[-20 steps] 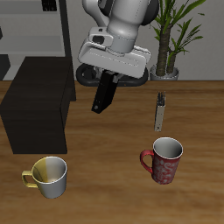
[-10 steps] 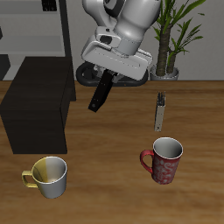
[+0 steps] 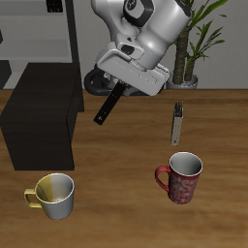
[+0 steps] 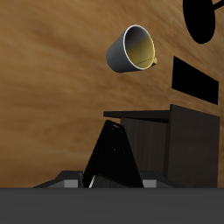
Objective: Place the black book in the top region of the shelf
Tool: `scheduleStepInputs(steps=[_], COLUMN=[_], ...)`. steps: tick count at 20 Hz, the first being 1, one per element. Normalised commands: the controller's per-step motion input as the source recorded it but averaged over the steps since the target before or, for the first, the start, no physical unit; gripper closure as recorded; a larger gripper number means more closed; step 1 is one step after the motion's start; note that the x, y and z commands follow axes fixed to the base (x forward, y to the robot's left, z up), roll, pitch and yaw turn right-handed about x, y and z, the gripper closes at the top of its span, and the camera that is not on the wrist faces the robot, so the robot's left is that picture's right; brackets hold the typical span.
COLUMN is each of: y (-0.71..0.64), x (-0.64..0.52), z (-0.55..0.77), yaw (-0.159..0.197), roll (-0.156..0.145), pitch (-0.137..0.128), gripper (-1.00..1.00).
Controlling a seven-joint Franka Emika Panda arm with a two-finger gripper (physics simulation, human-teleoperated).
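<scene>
My gripper (image 3: 117, 85) is shut on the black book (image 3: 108, 103), which hangs tilted below it, in the air above the table beside the shelf. The shelf (image 3: 41, 111) is a low matte-black box standing on the table; the book's lower end is about level with the shelf's top near its edge. In the wrist view the book (image 4: 112, 156) juts out from between the fingers, with the shelf (image 4: 175, 140) just beyond it.
A yellow mug (image 3: 53, 195) and a red mug (image 3: 181, 177) stand near the table's front edge. A slim grey upright stick (image 3: 177, 123) stands behind the red mug. A potted plant (image 3: 189, 44) and a tall pale rack (image 3: 58, 34) are at the back.
The gripper has tilted, carrying the book's lower end closer to the shelf; the book leans more than before.
</scene>
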Motion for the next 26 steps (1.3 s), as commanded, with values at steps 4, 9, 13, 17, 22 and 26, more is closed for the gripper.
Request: scheduleStepInputs(steps=[4, 9, 13, 17, 22, 26], y=[0.13, 0.07, 0.02, 0.11, -0.01, -0.21], x=[0.04, -0.07, -0.09, -0.06, -0.09, 0.03], z=[-0.09, -0.25, -0.05, -0.14, 0.07, 0.05], yaw=[0.015, -0.020, -0.013, -0.040, -0.002, -0.033], roll=[-0.027, -0.054, -0.073, -0.048, -0.061, -0.070], pitch=[0.022, 0.061, 0.006, 0.072, -0.048, 0.014], gripper=[1.00, 1.00, 1.00, 1.00, 1.00, 1.00])
